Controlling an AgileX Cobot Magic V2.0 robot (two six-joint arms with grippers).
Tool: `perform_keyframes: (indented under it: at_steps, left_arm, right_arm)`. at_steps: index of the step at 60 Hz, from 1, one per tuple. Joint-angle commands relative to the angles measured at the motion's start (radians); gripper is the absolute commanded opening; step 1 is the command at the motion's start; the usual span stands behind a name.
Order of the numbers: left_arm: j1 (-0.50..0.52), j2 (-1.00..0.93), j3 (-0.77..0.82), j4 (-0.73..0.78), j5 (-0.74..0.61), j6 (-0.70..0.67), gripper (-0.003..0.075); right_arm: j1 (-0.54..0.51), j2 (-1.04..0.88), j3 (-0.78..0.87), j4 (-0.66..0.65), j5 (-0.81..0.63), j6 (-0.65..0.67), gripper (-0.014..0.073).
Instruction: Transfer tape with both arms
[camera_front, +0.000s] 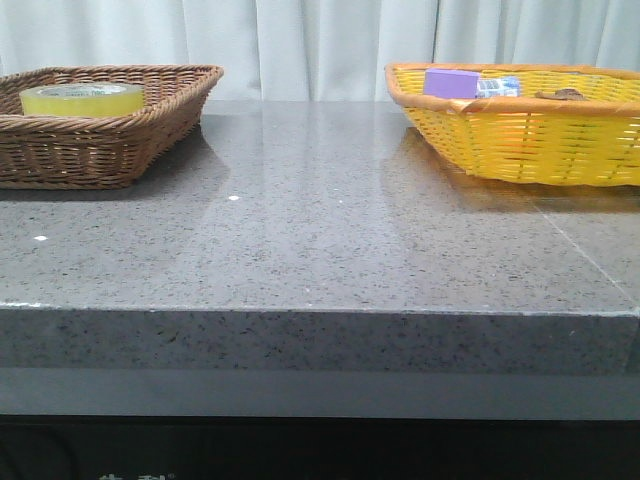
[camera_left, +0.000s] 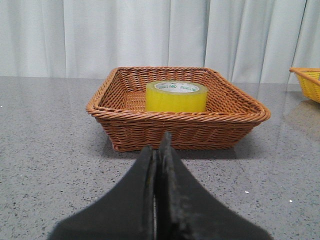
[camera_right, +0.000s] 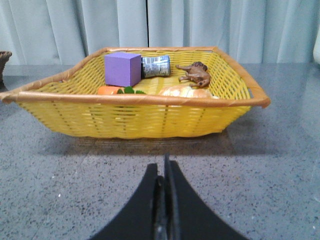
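Observation:
The yellow tape roll (camera_front: 82, 99) with its white core lies flat in the brown wicker basket (camera_front: 110, 150) at the far left of the table. It also shows in the left wrist view (camera_left: 176, 96), inside that basket (camera_left: 175, 130). My left gripper (camera_left: 159, 145) is shut and empty, short of the basket's near wall. My right gripper (camera_right: 163, 167) is shut and empty, in front of the yellow basket (camera_right: 135, 120). Neither arm shows in the front view.
The yellow basket (camera_front: 520, 140) stands at the far right and holds a purple box (camera_right: 122, 69), a small can (camera_right: 155, 66), a brown toy animal (camera_right: 196, 74) and some toy food (camera_right: 182, 92). Grey stone table (camera_front: 320, 240); white curtain behind.

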Motion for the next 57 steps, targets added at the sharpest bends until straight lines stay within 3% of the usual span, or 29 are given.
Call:
perform_keyframes:
  at_steps: [1,7,57]
  left_arm:
    - [-0.007,-0.017,0.039,-0.003,-0.089,-0.012,-0.002]
    - [-0.007,-0.017,0.039,-0.003,-0.089,-0.012,-0.002]
    - [-0.007,-0.017,0.039,-0.003,-0.089,-0.012,-0.002]
  right_arm:
    - [-0.008,-0.027,-0.026,-0.048,-0.131,0.026,-0.007]
    - [-0.008,-0.027,-0.026,-0.126,-0.171,0.097,-0.007]
    - [-0.008,-0.027,-0.026,-0.1,-0.171,0.103,-0.007]
